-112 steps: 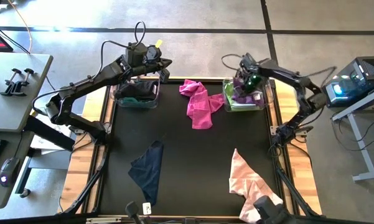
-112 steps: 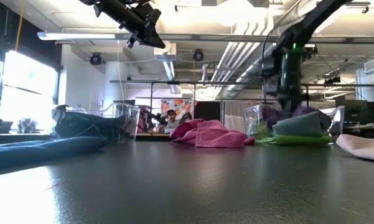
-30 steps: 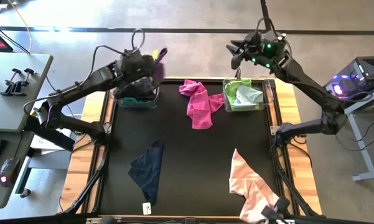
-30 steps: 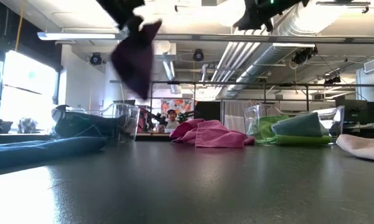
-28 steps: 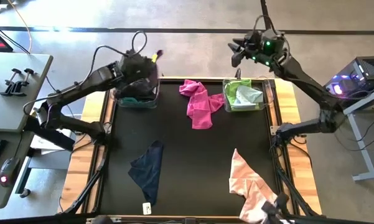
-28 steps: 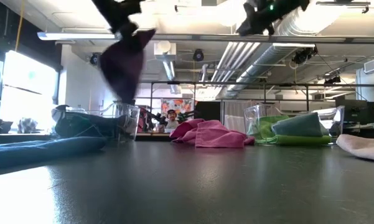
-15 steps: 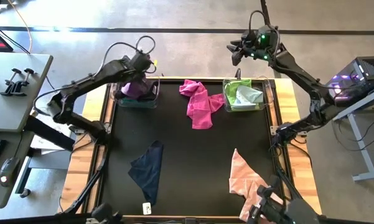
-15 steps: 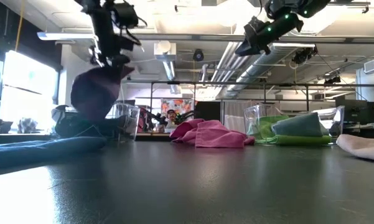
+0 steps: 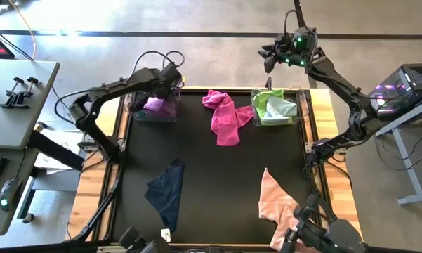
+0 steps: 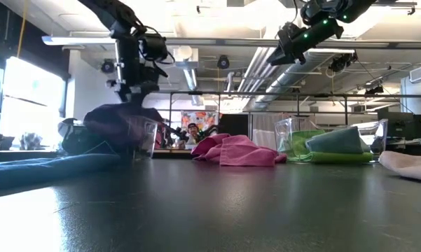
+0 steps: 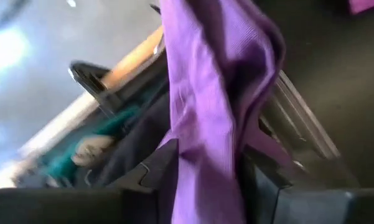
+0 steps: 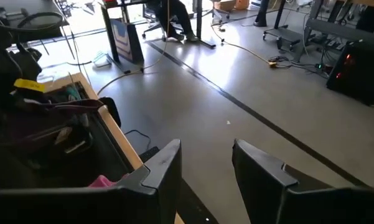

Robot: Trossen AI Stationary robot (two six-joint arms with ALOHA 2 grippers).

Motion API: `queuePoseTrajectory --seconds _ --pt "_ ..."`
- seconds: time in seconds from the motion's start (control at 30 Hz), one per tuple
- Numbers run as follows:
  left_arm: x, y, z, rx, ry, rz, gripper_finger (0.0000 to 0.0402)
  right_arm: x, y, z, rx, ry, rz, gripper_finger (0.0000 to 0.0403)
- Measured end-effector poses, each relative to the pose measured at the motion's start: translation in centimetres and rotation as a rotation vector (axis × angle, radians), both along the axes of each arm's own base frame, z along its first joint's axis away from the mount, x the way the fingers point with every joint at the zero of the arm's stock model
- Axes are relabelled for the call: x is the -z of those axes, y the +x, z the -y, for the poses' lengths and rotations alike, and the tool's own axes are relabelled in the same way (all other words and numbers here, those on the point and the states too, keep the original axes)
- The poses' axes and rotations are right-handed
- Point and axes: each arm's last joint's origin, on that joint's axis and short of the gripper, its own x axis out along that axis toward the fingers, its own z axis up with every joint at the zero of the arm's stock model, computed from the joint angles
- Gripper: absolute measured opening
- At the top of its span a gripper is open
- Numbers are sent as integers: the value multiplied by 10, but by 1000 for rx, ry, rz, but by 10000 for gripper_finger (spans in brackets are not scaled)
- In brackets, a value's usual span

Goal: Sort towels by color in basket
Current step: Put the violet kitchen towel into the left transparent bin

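Purple towel [image 9: 154, 105] now lies in left bin [image 9: 135, 113], lowered.

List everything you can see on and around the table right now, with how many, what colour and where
Purple towel: one, purple, in the far left bin.
Left bin: one, clear, far left corner, dark and teal cloths inside.
Right bin: one, clear, far right corner, holding lime and mint towels.
Magenta towel: one, magenta, between the bins.
Navy towel: one, navy, near left on the mat.
Pale pink towel: one, pale pink, near right.
Left gripper: over the left bin, purple towel between its fingers.
Right gripper: open, raised beyond the right bin.
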Motion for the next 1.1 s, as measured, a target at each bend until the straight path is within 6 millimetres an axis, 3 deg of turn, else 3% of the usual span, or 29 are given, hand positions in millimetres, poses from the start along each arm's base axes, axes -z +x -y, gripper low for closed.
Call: queuePoseTrajectory --seconds 0.2,0.37,0.5,0.6,0.8,0.93,1.1 --pt "-38 -1 3 -113 -5 207 146 0 0 0 5 20 15 140" --pt "-44 -3 -3 -183 18 295 143 0 0 0 5 20 15 140" --pt "-20 1 -11 -192 -59 375 122 0 0 -1 4 26 12 140" --pt "1 -3 -12 -250 -121 338 102 2 0 -1 5 41 3 140" --pt "42 -32 -7 -428 -171 122 64 6 -1 -3 5 85 -22 140" --pt "69 -51 -9 -503 -219 128 40 6 -1 -2 3 72 -19 140" --pt "67 -65 -9 -539 -323 145 15 4 -1 -2 5 65 -10 140"
